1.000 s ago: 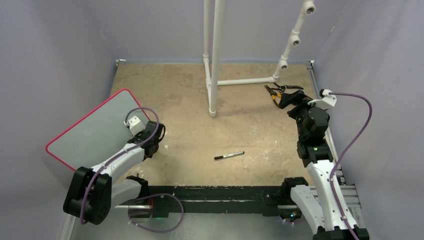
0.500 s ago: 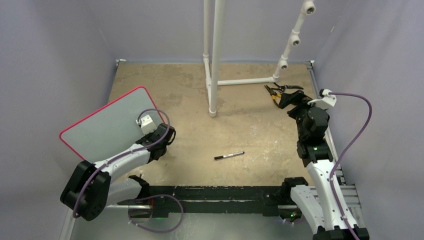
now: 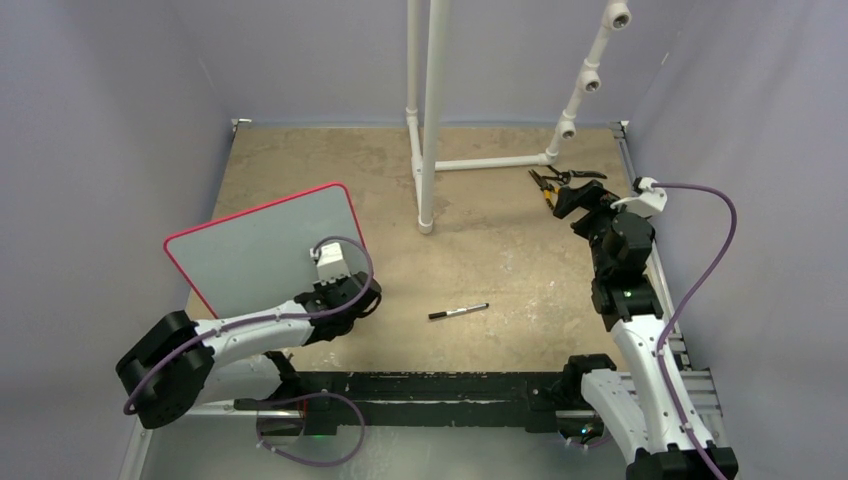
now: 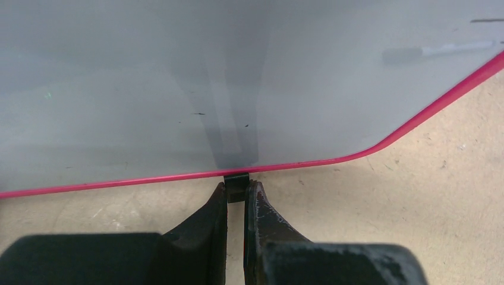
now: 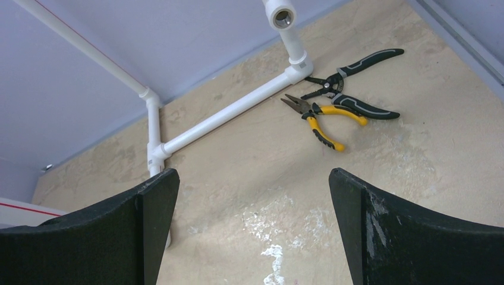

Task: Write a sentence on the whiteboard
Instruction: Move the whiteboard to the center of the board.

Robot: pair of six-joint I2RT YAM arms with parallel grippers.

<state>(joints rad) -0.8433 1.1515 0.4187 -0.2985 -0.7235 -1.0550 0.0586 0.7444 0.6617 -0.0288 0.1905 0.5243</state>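
Observation:
The whiteboard (image 3: 262, 252) is a pale grey board with a thin red border, lying at the table's left. It fills the upper part of the left wrist view (image 4: 178, 89). Its face shows no sentence, only a few tiny dark specks. My left gripper (image 3: 338, 282) (image 4: 238, 187) is shut on a small black foot (image 4: 238, 181) at the board's red edge. A black marker (image 3: 458, 311) lies on the table right of the board, untouched. My right gripper (image 3: 563, 200) (image 5: 252, 173) stands wide open and empty at the far right, above bare table.
A white pipe frame (image 3: 428, 120) (image 5: 226, 113) stands at the back centre. Yellow-handled pliers (image 3: 548, 190) (image 5: 318, 122) and black-handled pliers (image 5: 350, 80) lie beside it, just beyond my right gripper. Grey walls close in the table on three sides.
My left arm has swung the whiteboard rightward toward the table's middle, turning it as it went. The right arm has hardly moved and the marker lies where it was.

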